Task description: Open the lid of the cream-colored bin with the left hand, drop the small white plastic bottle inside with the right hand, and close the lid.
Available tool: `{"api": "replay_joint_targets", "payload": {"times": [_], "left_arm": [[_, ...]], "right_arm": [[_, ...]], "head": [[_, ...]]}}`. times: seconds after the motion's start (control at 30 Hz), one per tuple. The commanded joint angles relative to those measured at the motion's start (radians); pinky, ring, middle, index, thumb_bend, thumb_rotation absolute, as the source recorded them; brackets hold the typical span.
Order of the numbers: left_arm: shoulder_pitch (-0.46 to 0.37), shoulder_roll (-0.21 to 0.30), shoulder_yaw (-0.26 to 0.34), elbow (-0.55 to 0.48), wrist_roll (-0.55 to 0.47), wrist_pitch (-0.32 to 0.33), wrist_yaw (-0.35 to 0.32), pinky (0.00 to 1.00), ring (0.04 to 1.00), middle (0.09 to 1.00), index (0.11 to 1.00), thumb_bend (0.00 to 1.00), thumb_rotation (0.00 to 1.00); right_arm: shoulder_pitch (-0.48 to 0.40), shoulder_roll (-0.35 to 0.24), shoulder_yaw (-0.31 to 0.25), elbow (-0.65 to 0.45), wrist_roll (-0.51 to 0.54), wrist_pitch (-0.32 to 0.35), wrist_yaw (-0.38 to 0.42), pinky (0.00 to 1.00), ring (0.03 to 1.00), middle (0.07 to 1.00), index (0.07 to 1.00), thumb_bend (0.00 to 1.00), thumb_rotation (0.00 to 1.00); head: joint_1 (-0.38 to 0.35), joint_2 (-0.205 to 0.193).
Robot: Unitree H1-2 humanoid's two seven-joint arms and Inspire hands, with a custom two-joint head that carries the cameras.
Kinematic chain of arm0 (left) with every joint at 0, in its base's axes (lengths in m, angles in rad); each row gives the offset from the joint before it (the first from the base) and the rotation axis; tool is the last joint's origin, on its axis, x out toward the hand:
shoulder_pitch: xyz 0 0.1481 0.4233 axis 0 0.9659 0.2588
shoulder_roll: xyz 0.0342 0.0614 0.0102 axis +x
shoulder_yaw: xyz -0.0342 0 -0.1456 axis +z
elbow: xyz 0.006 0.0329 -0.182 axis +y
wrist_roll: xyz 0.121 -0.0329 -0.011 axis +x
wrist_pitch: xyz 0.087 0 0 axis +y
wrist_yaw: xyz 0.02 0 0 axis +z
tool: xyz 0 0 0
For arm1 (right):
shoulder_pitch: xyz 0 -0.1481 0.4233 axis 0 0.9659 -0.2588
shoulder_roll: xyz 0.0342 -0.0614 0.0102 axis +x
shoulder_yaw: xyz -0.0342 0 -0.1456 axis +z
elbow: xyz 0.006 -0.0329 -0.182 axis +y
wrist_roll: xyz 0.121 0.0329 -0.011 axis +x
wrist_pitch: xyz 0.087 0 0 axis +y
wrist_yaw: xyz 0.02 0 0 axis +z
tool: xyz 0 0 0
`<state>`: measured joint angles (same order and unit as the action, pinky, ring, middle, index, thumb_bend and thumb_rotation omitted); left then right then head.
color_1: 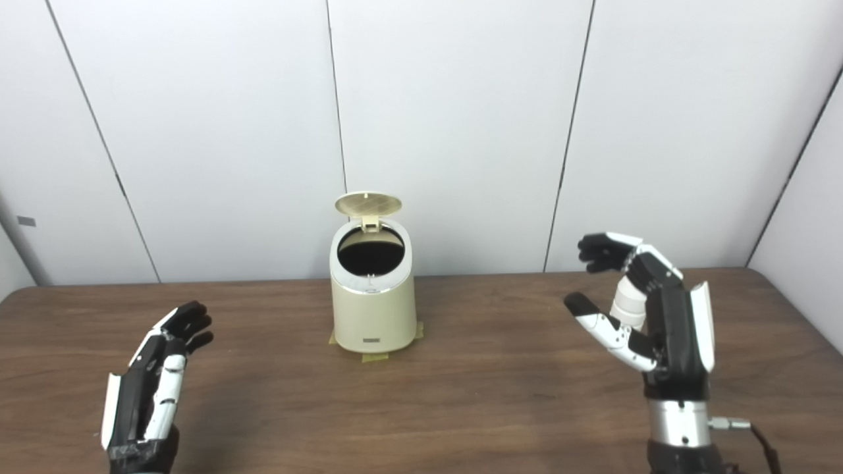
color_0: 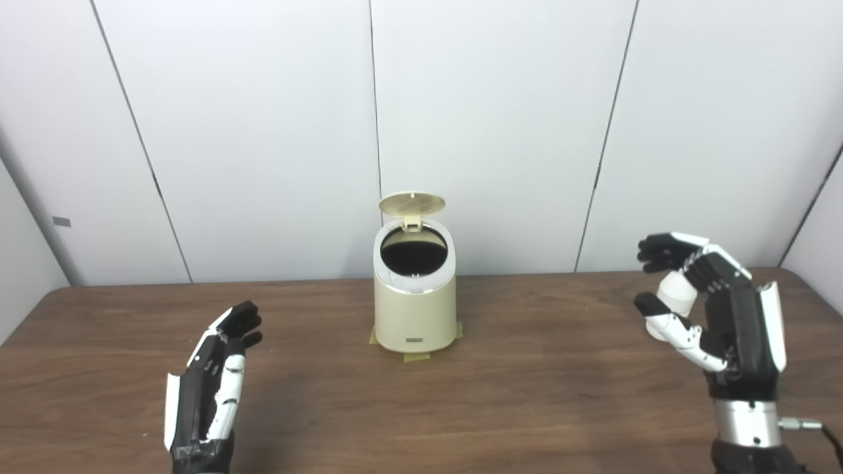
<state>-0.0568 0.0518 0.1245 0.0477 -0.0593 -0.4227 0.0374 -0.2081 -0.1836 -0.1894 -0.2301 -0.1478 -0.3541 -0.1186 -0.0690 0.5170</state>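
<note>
The lid (color_0: 412, 204) of the cream-colored bin (color_0: 415, 309) already stands open, the left robot hand (color_0: 217, 382) rests empty with fingers apart, and the right robot hand (color_0: 708, 309), well to the bin's right, is empty in front of the small white plastic bottle (color_0: 673, 299), so picking up, dropping and closing remain.

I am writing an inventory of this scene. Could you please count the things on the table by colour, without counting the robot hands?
Cream-colored: 1, the bin, its lid standing open.
White: 1, the small plastic bottle, standing behind the right hand.
Total: 2.
</note>
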Motion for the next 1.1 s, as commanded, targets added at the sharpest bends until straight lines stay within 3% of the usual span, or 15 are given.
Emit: {"api": "replay_joint_targets", "payload": {"times": [0.0,0.1,0.2,0.27,0.37,0.5,0.6,0.7,0.8,0.87,1.07], "left_arm": [[0.030,-0.017,0.003,0.066,-0.016,-0.044,-0.001,0.81,0.819,0.830,0.820,0.28,0.66],[0.028,-0.017,0.007,0.070,-0.018,-0.046,-0.005,0.81,0.821,0.832,0.825,0.26,0.66],[0.032,-0.019,0.008,0.069,-0.011,-0.045,-0.004,0.80,0.821,0.829,0.821,0.26,0.66],[0.036,-0.020,0.008,0.065,-0.014,-0.044,-0.006,0.81,0.827,0.834,0.825,0.26,0.66],[0.039,-0.022,0.008,0.062,-0.011,-0.040,-0.001,0.82,0.830,0.837,0.825,0.28,0.66],[0.039,-0.021,0.009,0.064,-0.016,-0.041,-0.004,0.82,0.830,0.835,0.826,0.27,0.67],[0.039,-0.018,0.009,0.067,-0.012,-0.042,-0.005,0.81,0.826,0.833,0.827,0.26,0.67],[0.039,-0.017,0.009,0.067,-0.012,-0.041,-0.005,0.81,0.827,0.835,0.827,0.26,0.66],[0.038,-0.019,0.010,0.068,-0.017,-0.041,-0.007,0.81,0.827,0.834,0.826,0.27,0.65],[0.038,-0.021,0.011,0.067,-0.013,-0.039,-0.003,0.81,0.828,0.833,0.826,0.27,0.66],[0.034,-0.023,0.012,0.073,-0.014,-0.043,-0.005,0.81,0.827,0.834,0.826,0.26,0.67]], "right_arm": [[-0.069,-0.041,-0.022,-0.019,0.000,-0.021,-0.005,0.62,0.696,0.706,0.718,0.79,0.47],[-0.127,-0.076,-0.045,-0.011,0.016,0.004,-0.006,0.69,0.750,0.743,0.753,0.88,0.45],[-0.177,-0.106,-0.062,0.009,0.036,0.018,-0.003,0.76,0.851,0.806,0.801,0.89,0.41],[-0.207,-0.116,-0.077,0.037,0.017,0.010,-0.022,0.86,0.912,0.845,0.840,0.90,0.41],[-0.242,-0.125,-0.095,0.073,-0.042,0.011,-0.054,0.91,0.930,0.877,0.883,0.92,0.44],[-0.284,-0.147,-0.104,0.144,-0.102,0.035,-0.086,0.82,0.899,0.888,0.895,0.93,0.49],[-0.314,-0.175,-0.100,0.216,-0.147,0.052,-0.102,0.82,0.898,0.886,0.900,0.96,0.54],[-0.341,-0.195,-0.090,0.270,-0.156,0.073,-0.101,0.87,0.925,0.898,0.898,0.96,0.51],[-0.365,-0.206,-0.084,0.322,-0.140,0.120,-0.093,0.74,0.878,0.897,0.900,1.00,0.51],[-0.378,-0.211,-0.084,0.358,-0.124,0.137,-0.090,0.79,0.891,0.896,0.905,1.00,0.52],[-0.408,-0.219,-0.087,0.468,-0.091,0.158,-0.103,0.78,0.880,0.898,0.895,1.00,0.52]], "head": [[0.000,-0.001],[0.000,-0.001],[0.002,0.000],[0.002,-0.001],[-0.001,0.001],[-0.003,0.000],[-0.003,0.000],[-0.004,-0.001],[-0.004,-0.002],[-0.005,-0.002],[-0.003,-0.004]]}}
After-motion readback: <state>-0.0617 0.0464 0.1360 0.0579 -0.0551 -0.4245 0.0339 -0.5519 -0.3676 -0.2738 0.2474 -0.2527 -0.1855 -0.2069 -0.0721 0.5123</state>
